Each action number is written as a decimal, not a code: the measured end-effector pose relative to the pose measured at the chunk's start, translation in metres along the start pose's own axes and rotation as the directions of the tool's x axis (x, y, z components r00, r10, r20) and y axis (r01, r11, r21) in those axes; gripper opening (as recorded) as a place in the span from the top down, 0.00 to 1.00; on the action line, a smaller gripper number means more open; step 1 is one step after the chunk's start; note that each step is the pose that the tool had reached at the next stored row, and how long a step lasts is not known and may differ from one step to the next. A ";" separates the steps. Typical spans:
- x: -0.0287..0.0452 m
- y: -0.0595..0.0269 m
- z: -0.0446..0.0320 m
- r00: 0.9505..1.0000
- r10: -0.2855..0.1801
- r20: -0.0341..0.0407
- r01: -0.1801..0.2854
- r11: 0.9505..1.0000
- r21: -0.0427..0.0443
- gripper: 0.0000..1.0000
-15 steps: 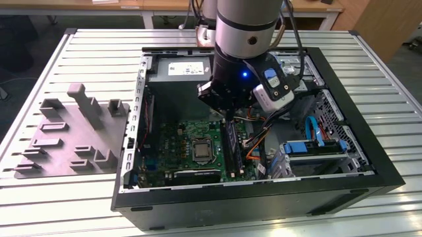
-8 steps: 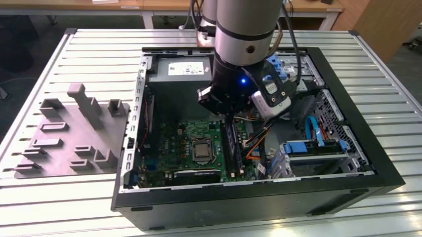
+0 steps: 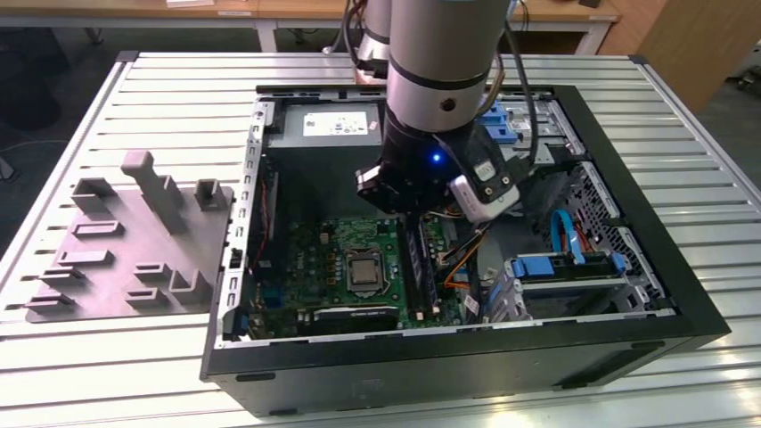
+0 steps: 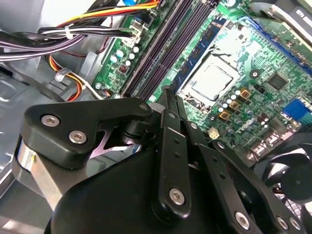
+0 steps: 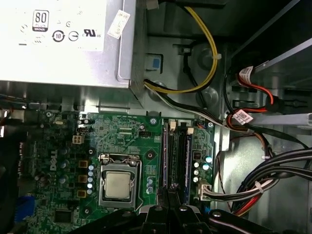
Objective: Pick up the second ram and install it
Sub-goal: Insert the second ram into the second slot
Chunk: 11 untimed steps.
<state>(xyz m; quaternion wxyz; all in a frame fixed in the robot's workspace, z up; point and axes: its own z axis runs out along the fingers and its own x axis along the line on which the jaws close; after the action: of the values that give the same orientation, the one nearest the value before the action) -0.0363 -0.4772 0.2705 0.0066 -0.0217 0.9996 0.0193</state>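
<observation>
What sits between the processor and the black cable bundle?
The long black memory slots, plus a row of small capacitors, in the first wrist view.

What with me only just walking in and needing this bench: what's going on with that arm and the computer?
A robot arm is reaching down into an open computer case that lies on a slatted table. Its gripper sits right at the long black memory slots, next to the processor on the green motherboard. Whether it is holding anything cannot be made out. A grey holder tray lies beside the case, on the exterior view's left.
</observation>
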 end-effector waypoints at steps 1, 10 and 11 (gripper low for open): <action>0.0000 -0.0001 0.0011 1.000 0.000 0.000 0.000 1.000 0.000 0.89; 0.0002 -0.0031 0.0102 1.000 0.017 0.001 -0.017 1.000 0.001 0.89; 0.0003 -0.0040 0.0106 1.000 0.019 0.001 -0.019 1.000 0.001 0.89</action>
<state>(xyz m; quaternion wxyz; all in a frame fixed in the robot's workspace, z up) -0.0363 -0.4808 0.2597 0.0067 -0.0122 0.9997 0.0190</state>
